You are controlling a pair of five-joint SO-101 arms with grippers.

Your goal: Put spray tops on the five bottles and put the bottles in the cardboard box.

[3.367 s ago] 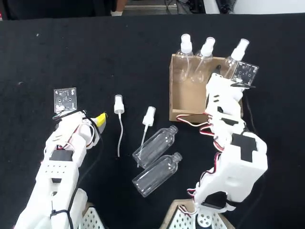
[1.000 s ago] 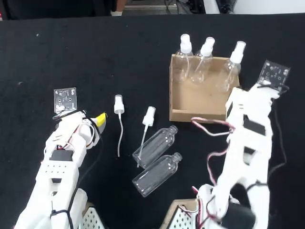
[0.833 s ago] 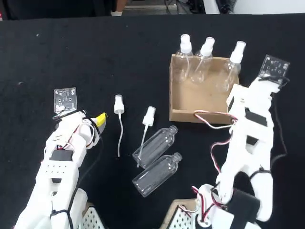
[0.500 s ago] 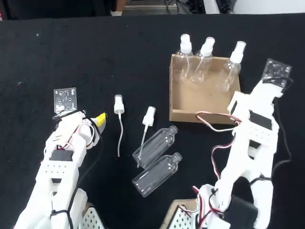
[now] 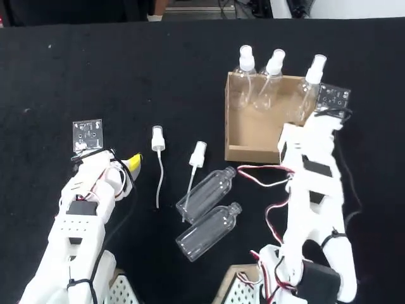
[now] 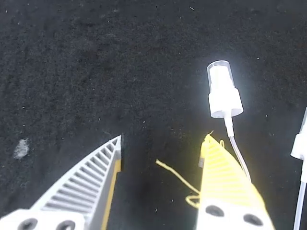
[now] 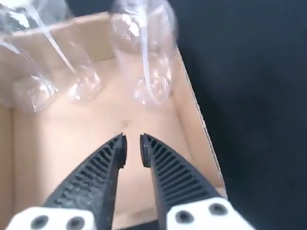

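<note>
Right arm has swung back from beyond the cardboard box's (image 5: 235, 120) right wall to above its near right corner; left arm barely shifted.

Three capped bottles (image 5: 272, 82) stand along the box's far wall. The box sits right of the table's (image 5: 95, 63) middle. Two uncapped bottles (image 5: 205, 192) lie side by side toward the near edge, with two spray tops (image 5: 198, 154) just left of them. Clear plastic, white heads, long thin dip tubes.

Right gripper (image 7: 133, 139): jaws almost together, empty. Left gripper (image 6: 163, 139): spread, empty, just beside the left spray top (image 6: 223, 96).

Risks:
- the arm clips the right-hand capped bottle (image 5: 307, 92) and topples it
- the round bottles roll when pinched
- a dip tube misses the narrow neck
</note>
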